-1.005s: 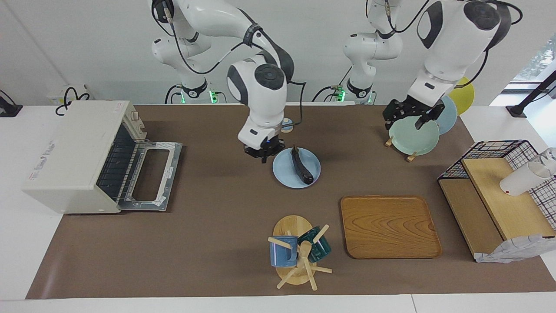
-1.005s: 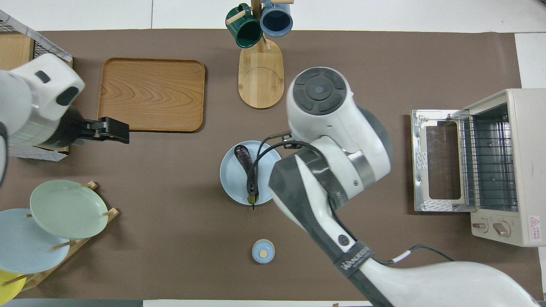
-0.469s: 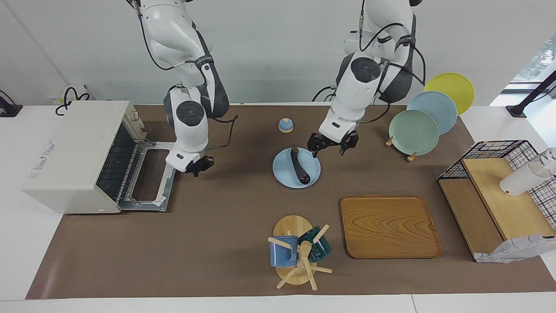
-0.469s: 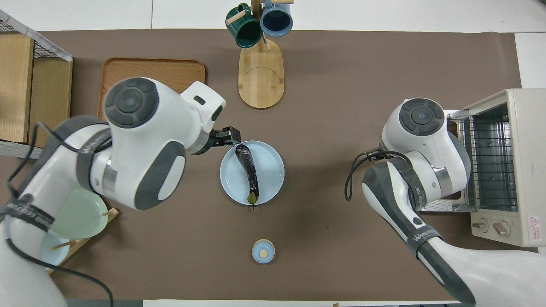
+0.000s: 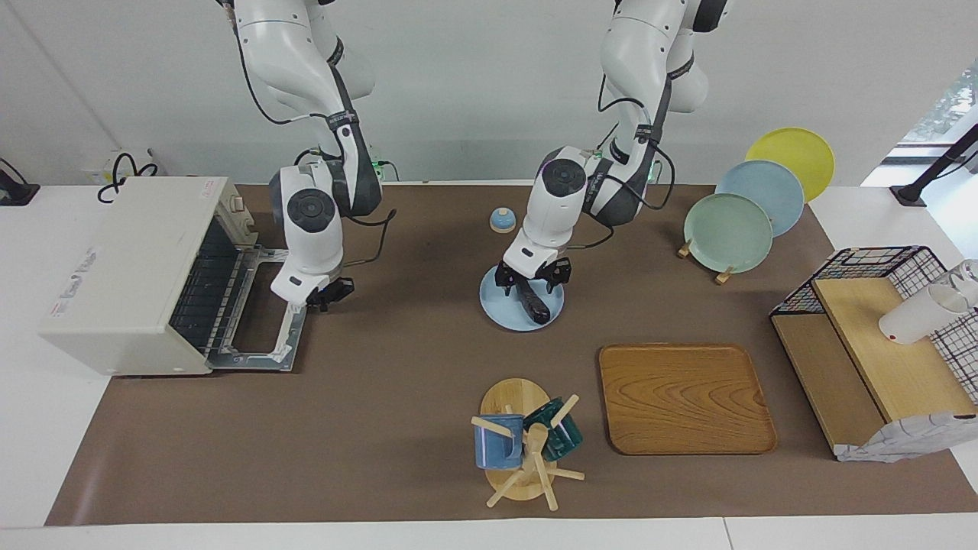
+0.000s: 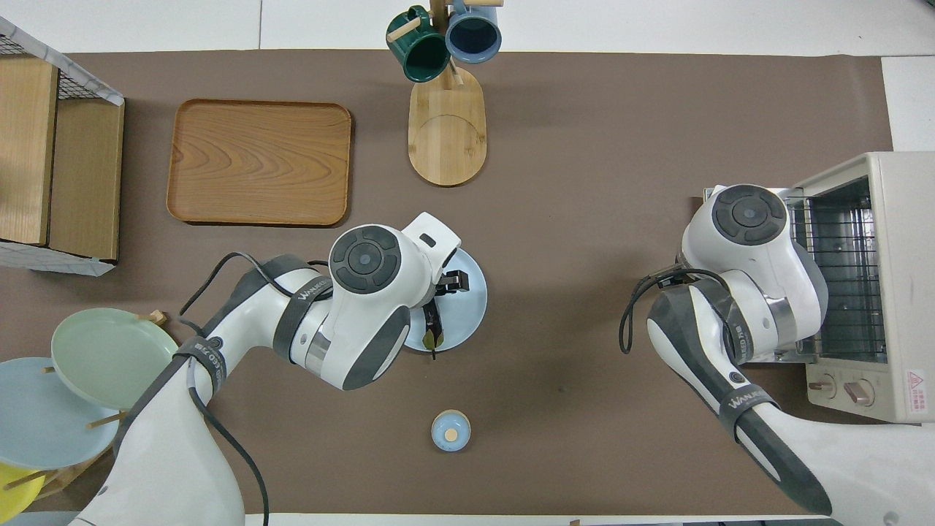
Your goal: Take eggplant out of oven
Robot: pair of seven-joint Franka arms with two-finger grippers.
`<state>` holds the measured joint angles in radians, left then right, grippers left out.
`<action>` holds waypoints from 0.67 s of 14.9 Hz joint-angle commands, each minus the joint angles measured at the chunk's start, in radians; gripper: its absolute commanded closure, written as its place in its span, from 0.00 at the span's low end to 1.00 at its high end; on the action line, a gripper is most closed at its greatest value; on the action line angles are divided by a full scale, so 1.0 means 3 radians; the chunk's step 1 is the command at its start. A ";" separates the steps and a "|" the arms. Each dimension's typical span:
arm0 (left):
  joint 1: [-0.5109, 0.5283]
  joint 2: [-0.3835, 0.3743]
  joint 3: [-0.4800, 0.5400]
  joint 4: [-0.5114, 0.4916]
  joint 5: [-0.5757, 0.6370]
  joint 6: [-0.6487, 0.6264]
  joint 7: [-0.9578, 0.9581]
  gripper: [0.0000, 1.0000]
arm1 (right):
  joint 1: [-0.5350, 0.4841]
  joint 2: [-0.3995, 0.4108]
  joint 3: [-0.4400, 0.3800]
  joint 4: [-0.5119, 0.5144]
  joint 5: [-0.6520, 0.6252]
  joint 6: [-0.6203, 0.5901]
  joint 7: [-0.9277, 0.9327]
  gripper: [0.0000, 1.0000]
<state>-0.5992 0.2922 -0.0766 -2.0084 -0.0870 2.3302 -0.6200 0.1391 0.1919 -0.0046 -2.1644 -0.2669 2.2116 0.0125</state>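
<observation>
The dark purple eggplant [image 5: 535, 303] lies on a light blue plate [image 5: 500, 313] in the middle of the table, outside the oven. Only its stem end [image 6: 432, 330] shows in the overhead view, on the plate [image 6: 471, 296]. My left gripper [image 5: 529, 281] is low over the plate, open, with a finger on either side of the eggplant. The off-white oven [image 5: 130, 267] stands at the right arm's end with its door [image 5: 263, 317] dropped flat and its wire rack [image 6: 840, 277] bare. My right gripper [image 5: 327, 293] hangs by the corner of the open door.
A wooden tray [image 5: 684, 397] and a mug tree [image 5: 523, 447] lie farther from the robots than the plate. A small blue knob [image 5: 502, 220] sits nearer. A rack of plates [image 5: 727, 233] and a wire-and-wood rack [image 5: 879, 336] stand at the left arm's end.
My left arm swung from the plate rack to the blue plate and came down over the eggplant. My right arm left the plate and moved to the oven door. The eggplant stayed on the plate.
</observation>
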 commanded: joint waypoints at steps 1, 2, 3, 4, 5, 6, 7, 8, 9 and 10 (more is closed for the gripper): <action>-0.0089 0.0003 0.0066 -0.0055 -0.0047 0.0127 -0.0106 0.00 | -0.0121 -0.0057 0.0051 -0.0133 -0.0117 0.0104 -0.0154 1.00; -0.0089 0.0003 0.0066 -0.0060 -0.0047 0.0133 -0.0106 0.06 | -0.0126 -0.0052 0.0056 -0.0138 -0.0153 0.0104 -0.0159 1.00; -0.0089 0.0003 0.0066 -0.0065 -0.0047 0.0133 -0.0106 0.14 | -0.0126 -0.0052 0.0056 -0.0138 -0.0260 0.0099 -0.0164 1.00; -0.0094 0.0003 0.0066 -0.0070 -0.0047 0.0133 -0.0106 0.24 | -0.0126 -0.0052 0.0056 -0.0138 -0.0362 0.0099 -0.0205 1.00; -0.0094 -0.0002 0.0066 -0.0095 -0.0047 0.0143 -0.0106 0.35 | -0.0136 -0.0052 0.0056 -0.0133 -0.0429 0.0094 -0.0291 1.00; -0.0099 -0.0003 0.0066 -0.0116 -0.0047 0.0158 -0.0106 0.45 | -0.0142 -0.0052 0.0051 -0.0118 -0.0440 0.0094 -0.0403 1.00; -0.0114 -0.0003 0.0066 -0.0116 -0.0047 0.0158 -0.0106 0.55 | -0.0147 -0.0047 0.0051 -0.0087 -0.0460 0.0078 -0.0506 1.00; -0.0114 -0.0003 0.0071 -0.0116 -0.0047 0.0158 -0.0106 0.66 | -0.0187 -0.0047 0.0051 -0.0031 -0.0491 0.0053 -0.0623 1.00; -0.0114 -0.0003 0.0071 -0.0111 -0.0047 0.0148 -0.0106 0.86 | -0.0233 -0.0052 0.0051 0.0030 -0.0496 0.0022 -0.0776 1.00; -0.0099 -0.0008 0.0071 -0.0081 -0.0047 0.0123 -0.0106 1.00 | -0.0294 -0.0062 0.0056 0.0091 -0.0496 -0.0044 -0.0910 1.00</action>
<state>-0.6113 0.3025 -0.0743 -2.0167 -0.0870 2.3477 -0.6454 0.1191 0.1912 0.0097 -2.1814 -0.3632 2.2171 -0.1587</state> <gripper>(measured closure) 0.722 0.991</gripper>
